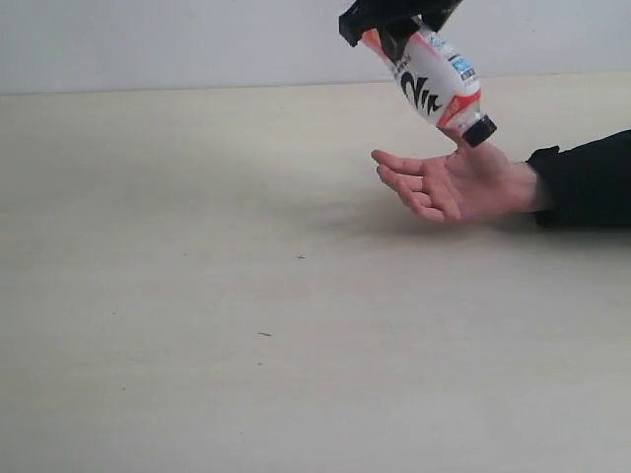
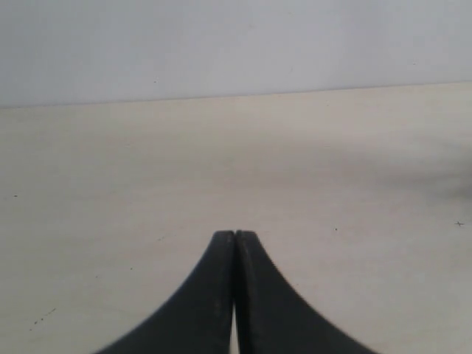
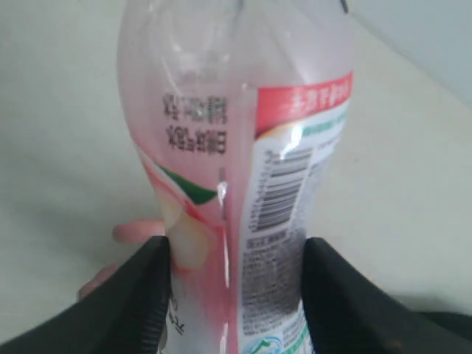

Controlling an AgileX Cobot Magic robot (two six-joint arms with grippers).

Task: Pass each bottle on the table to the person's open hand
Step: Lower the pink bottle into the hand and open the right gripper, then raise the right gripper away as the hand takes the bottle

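Note:
One pinkish-labelled bottle (image 1: 434, 81) with a black cap hangs tilted, cap down, at the top of the exterior view. My right gripper (image 1: 394, 34) is shut on its body; the wrist view shows both black fingers (image 3: 147, 295) pressed against the bottle (image 3: 236, 184). The cap sits just above, maybe touching, the person's open hand (image 1: 449, 182), palm up, black sleeve at the right edge. Fingertips of that hand (image 3: 136, 232) peek from behind the bottle. My left gripper (image 2: 235, 237) is shut and empty over the bare table (image 2: 110, 184). No other bottles are in view.
The pale wood-grain table (image 1: 197, 296) carries only a few tiny dark specks. A plain light wall runs along its far edge. The person's black-sleeved forearm (image 1: 587, 182) lies on the table at the right.

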